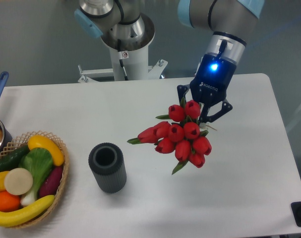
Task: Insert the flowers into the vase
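The gripper (206,115) is clamped on the flowers' (182,135) stems, holding them aloft right of the vase (107,167), ready for carrying across.

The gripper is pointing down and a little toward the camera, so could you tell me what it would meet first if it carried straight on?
Probably the bare table. The gripper is shut on the flowers, which would touch down first; the vase stands well off that line, though depth is unclear.
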Tool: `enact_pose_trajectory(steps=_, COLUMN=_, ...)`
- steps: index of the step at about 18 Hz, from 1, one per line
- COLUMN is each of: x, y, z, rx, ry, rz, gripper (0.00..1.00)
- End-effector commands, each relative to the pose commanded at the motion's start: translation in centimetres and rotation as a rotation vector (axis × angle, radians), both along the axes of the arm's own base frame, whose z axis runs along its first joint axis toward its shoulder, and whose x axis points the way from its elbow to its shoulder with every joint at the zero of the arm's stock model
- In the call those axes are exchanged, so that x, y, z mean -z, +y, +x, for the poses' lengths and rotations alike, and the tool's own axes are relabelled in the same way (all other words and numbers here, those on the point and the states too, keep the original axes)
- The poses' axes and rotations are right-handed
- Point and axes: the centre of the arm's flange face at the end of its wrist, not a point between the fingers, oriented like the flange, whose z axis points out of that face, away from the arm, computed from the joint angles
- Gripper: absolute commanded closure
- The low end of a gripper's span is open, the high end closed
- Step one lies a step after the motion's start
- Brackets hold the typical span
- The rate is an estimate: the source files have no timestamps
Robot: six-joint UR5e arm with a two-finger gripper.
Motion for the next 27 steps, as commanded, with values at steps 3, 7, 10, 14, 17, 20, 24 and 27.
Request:
enact_pose_trajectory(steps=3, x=-0.5, y=0.1, z=-0.1, rx=0.001, ry=0.007, rz=0.005, gripper=0.79)
enact_pose_trajectory(steps=7, x=-0.5, y=0.2, z=-0.1, rx=0.004, ry=0.008, rz=0.006, gripper=0.79)
enact_pose_trajectory(steps=10, x=-0.7, y=0.5, z=0.0, rx=0.009, ry=0.010, rz=0.009, gripper=0.79)
enact_pose_trajectory(steps=14, x=-0.2, y=0.9, z=0.0, rx=0.016, ry=0.002, rz=0.007, gripper=0.79)
enact_pose_trajectory(steps=17, x=-0.5, y=2.0, z=0.9, rx=0.071, ry=-0.016, rz=0.080, gripper=0.79)
enact_pose_trajectory(steps=20, x=-0.9, y=2.4, z=1.2, rx=0.111, ry=-0.038, rz=0.157, gripper=0.79)
enact_pose_trajectory(steps=24, x=-0.8, y=2.3, z=1.2, rx=0.112, ry=-0.045, rz=0.162, gripper=0.79)
enact_pose_trajectory(steps=27, x=-1.0, y=2.4, z=1.4, rx=0.119, ry=-0.048, rz=0.175, gripper=0.79)
